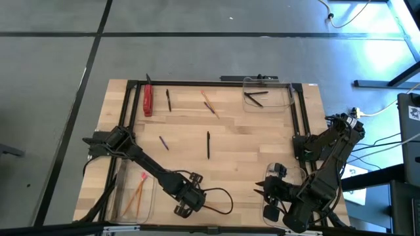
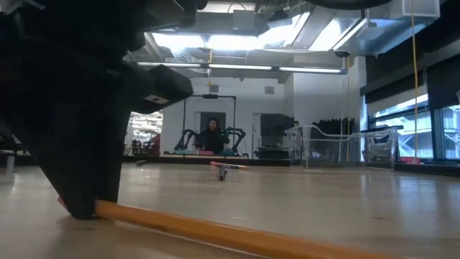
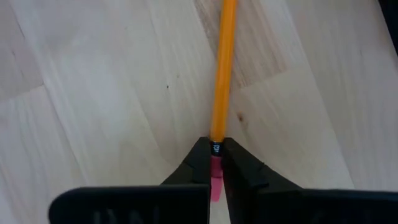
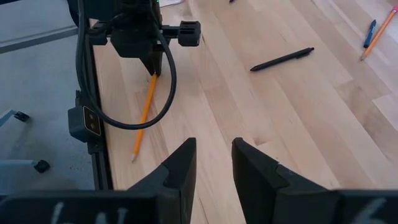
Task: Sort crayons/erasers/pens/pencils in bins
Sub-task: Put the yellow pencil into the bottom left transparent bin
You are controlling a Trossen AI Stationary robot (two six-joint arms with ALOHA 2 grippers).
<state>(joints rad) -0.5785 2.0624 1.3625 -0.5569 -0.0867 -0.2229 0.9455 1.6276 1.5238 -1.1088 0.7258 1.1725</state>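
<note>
Table (image 1: 249,141) partly sorted: near-left bin (image 1: 149,204) already holds pencils (image 1: 138,190), far-right bin (image 1: 287,98) holds pens (image 1: 254,97). Left loose: a pencil and a blue pen far-centre (image 1: 210,105), black pen mid-table (image 1: 208,145), purple crayon (image 1: 163,142), another pen far-left (image 1: 168,99). Left gripper (image 3: 215,163) at near edge, fingers pinching a pencil (image 3: 221,81) at its eraser end. Right gripper (image 4: 211,163) waits near-right, fingers spread, empty.

Red object (image 1: 147,100) on wooden table (image 1: 249,141); person (image 2: 211,134) beyond.
</note>
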